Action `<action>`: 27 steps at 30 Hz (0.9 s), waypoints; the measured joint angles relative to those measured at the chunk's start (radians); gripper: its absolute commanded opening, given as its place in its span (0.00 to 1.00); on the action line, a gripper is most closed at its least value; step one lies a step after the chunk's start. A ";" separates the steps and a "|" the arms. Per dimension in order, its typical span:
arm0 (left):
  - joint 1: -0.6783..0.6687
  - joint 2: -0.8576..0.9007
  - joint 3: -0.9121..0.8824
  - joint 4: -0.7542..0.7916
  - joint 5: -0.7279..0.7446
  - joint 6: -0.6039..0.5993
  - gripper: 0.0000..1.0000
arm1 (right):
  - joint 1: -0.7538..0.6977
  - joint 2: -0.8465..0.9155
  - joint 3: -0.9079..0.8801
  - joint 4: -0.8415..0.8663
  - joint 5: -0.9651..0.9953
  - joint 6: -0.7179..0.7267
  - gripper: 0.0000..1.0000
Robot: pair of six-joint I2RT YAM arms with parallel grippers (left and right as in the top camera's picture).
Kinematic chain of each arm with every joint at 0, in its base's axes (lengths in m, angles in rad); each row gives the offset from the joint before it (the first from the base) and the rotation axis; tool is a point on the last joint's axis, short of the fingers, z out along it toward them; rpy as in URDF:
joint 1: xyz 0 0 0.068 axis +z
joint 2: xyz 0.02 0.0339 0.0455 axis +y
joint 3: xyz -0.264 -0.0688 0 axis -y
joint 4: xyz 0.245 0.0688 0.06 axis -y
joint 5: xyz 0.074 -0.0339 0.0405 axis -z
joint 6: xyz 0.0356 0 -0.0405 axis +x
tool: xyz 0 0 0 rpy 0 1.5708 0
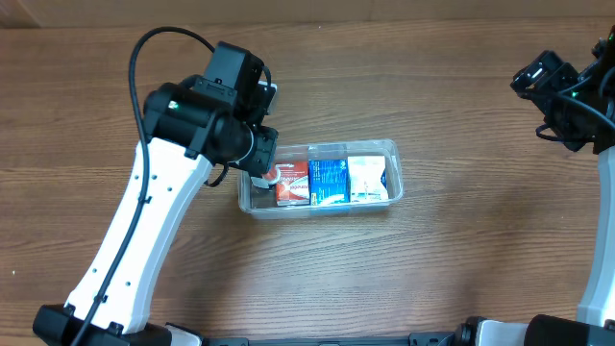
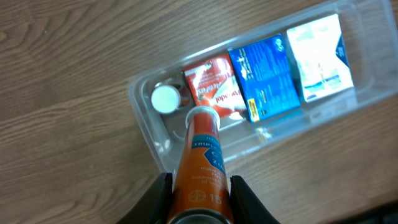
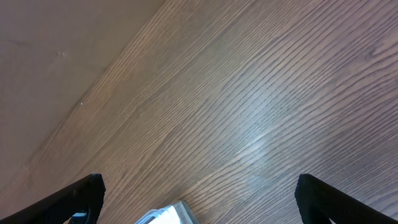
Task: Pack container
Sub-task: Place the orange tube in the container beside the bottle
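Overhead and wrist views of the packing scene. The clear container (image 1: pixel 327 210) lies lengthwise at the middle of the wooden desk (image 1: pixel 461 269). Inside it, side by side from left to right in the overhead view, lie a red box (image 1: pixel 291 182), a blue box (image 1: pixel 329 180) and a white box (image 1: pixel 367 178). In the left wrist view a round white cap (image 2: pixel 165 98) sits in the leftmost part, just beside the red box. The left tool (image 2: pixel 200 205) is clenched on an orange tube (image 2: pixel 200 162), one finger on each side. The tube's white-capped end points into the container's left end, between the cap and the red box; whether it touches the floor cannot be told. The right tool (image 3: pixel 198 202) is released, its fingers (image 3: pixel 81 196) spread wide over bare desk, well apart from the container at the far right.
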 measured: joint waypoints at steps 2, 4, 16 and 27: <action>0.000 0.000 -0.032 0.017 -0.009 -0.004 0.08 | 0.000 0.000 0.000 0.000 0.000 0.000 1.00; 0.000 0.000 -0.053 0.019 -0.016 -0.009 0.08 | 0.000 0.000 0.000 0.000 0.000 0.000 1.00; 0.000 0.001 -0.217 0.117 -0.109 -0.016 0.09 | 0.000 0.000 0.000 -0.001 0.000 0.000 1.00; 0.000 0.002 -0.390 0.267 -0.114 -0.016 0.11 | 0.000 0.000 0.000 -0.001 0.000 0.000 1.00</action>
